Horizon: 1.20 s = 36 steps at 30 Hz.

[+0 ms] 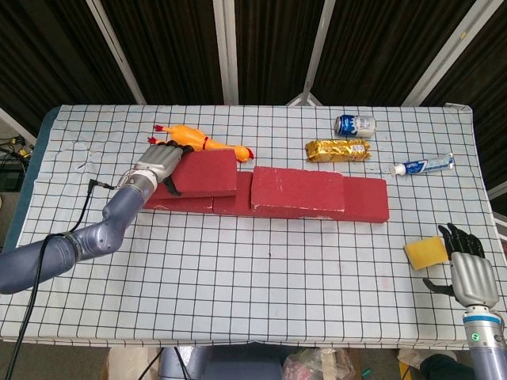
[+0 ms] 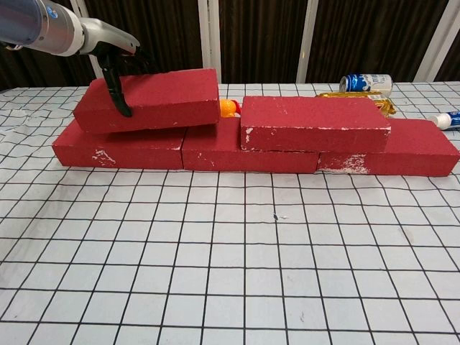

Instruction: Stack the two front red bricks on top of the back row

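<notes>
Chest view shows my left hand (image 2: 115, 68) gripping the left end of one red brick (image 2: 154, 97), long axis left-right and slightly tilted, atop the three-brick back row (image 2: 251, 154) beside a second stacked brick (image 2: 315, 122); my right hand (image 1: 467, 265) hangs empty, fingers apart.

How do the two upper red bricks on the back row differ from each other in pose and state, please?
The left upper brick is gripped by the left hand and sits tilted, its right end raised; the right upper brick lies flat and free. The left one's face looks clean, while the right one shows white chips. Both are red and rest over the back row.
</notes>
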Motion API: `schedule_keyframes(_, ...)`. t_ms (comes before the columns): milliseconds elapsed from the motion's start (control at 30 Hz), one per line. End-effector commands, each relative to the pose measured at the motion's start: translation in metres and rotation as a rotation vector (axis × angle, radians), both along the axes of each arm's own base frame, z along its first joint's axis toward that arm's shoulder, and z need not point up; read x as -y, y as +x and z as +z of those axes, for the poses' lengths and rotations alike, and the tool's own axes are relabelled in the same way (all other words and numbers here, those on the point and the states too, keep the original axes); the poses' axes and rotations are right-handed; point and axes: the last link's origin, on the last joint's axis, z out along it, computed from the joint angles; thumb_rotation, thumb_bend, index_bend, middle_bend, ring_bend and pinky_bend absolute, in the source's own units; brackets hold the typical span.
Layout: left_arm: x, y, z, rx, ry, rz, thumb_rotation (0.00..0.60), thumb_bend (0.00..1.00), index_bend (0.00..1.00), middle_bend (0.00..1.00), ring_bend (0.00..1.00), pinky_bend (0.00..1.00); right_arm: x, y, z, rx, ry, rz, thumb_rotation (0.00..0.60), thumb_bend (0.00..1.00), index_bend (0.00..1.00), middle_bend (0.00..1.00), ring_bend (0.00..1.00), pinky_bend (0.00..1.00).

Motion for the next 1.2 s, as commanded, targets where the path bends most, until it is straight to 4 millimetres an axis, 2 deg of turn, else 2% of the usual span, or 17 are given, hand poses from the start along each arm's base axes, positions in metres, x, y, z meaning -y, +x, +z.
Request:
schedule_keyframes(33, 0.000, 0.002, -0.001, -0.012, -0.009, -0.006, 0.600, 0.00, 0.29, 0.19, 0.07, 0.12, 0.000, 0.000, 0.000, 0.000, -0.001, -0.001, 0.600, 0.17, 0.05, 0.00, 0.00, 0.00)
schedule_keyframes(1200, 0.000, 0.009, -0.020, -0.033, -0.059, -0.033, 0.600, 0.00, 0.29, 0.18, 0.07, 0.12, 0.000, -0.001, 0.002, 0.003, -0.030, -0.024, 0.600, 0.17, 0.05, 0.00, 0.00, 0.00)
